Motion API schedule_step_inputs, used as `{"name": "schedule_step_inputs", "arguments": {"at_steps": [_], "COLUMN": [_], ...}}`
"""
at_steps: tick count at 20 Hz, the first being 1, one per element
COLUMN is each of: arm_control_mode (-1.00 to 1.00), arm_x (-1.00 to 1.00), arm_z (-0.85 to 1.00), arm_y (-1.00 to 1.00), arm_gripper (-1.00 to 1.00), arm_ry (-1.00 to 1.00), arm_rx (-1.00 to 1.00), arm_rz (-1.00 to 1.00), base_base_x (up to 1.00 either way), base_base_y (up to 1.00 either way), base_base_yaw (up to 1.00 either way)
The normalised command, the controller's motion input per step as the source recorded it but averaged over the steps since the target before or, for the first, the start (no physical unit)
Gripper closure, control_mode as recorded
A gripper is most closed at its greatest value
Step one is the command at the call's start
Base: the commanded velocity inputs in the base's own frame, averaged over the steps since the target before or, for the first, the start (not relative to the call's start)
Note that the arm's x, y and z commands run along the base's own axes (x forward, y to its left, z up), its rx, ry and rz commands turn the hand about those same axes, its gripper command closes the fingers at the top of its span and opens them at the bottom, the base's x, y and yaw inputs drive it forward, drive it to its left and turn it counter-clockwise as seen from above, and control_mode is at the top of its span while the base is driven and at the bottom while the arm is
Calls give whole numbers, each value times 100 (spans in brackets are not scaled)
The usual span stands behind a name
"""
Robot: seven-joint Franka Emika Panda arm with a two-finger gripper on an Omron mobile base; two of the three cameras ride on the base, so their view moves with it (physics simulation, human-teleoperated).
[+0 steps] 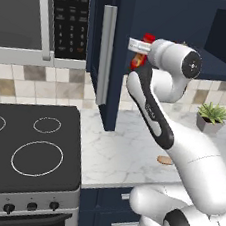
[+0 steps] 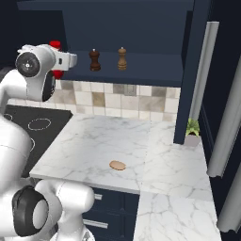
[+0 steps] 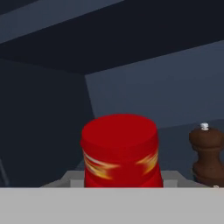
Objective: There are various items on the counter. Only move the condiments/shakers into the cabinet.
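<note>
Red squeeze bottle [image 3: 120, 151] with its yellow label sits right before our gripper [image 3: 120, 186], pinched between the jaws and raised at the level of the shelf in the navy cabinet [image 2: 141, 28]. On that shelf we see the dark brown pepper mill [image 2: 94, 60] and, just beside it, the lighter tan shaker [image 2: 122, 58], both upright. Down on the white marble counter [image 2: 108, 141] lies the flat tan disc of food [image 2: 117, 165]; a potted plant [image 1: 211, 117] stands near the wall.

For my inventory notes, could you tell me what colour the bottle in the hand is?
Red bottle with a yellow label band, clearest in the hand view.
</note>
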Motion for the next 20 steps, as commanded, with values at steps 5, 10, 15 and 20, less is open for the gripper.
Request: {"name": "schedule_step_inputs", "arguments": {"at_steps": [5,10,15,20], "arm_control_mode": [-100,-100,-100,-100], "arm_x": [74,61,53,33], "arm_z": [0,0,-1,-26], "arm_y": [7,0,0,0], "arm_gripper": [100,100,100,100], "arm_ry": [0,4,6,6], "arm_rx": [-3,-1,0,-1], "arm_rz": [-7,-3,-2,0], "base_base_x": [0,0,0,0], "base_base_y": [0,0,0,0], "base_base_yaw": [0,0,0,0]}}
